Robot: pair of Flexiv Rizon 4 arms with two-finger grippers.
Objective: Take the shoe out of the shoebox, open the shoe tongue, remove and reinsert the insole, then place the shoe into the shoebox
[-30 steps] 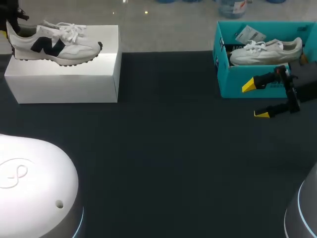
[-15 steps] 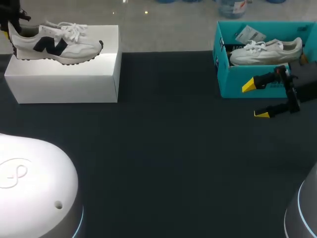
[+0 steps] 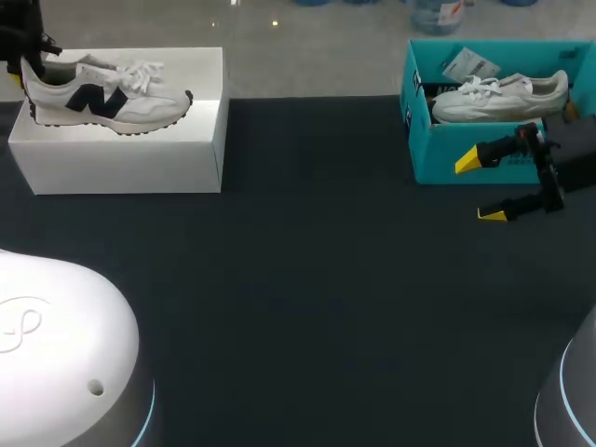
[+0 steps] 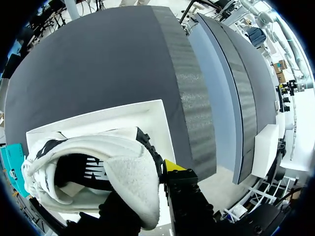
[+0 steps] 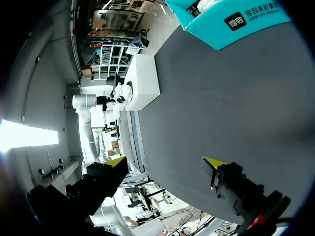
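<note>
A white sneaker with a black N point(image 3: 107, 93) hangs above a white box point(image 3: 121, 154) at the far left. My left gripper point(image 3: 23, 58) is shut on the sneaker's heel. In the left wrist view the heel collar point(image 4: 135, 182) sits pinched in the left gripper point(image 4: 153, 173), with one yellow tip outside it and the other finger hidden inside the shoe. A teal shoebox point(image 3: 456, 154) at the far right holds a second white shoe point(image 3: 498, 96). My right gripper point(image 3: 486, 186) stands open just in front of that box, holding nothing.
The dark tabletop point(image 3: 307, 279) stretches between the white box and the teal shoebox. The right wrist view shows the right gripper point(image 5: 165, 162) over the dark table, with the teal shoebox point(image 5: 231, 19) and the white box point(image 5: 142, 81) ahead of it.
The sneaker in my left gripper has shifted a little down and toward the near side of the white box. My right arm has stayed still.
</note>
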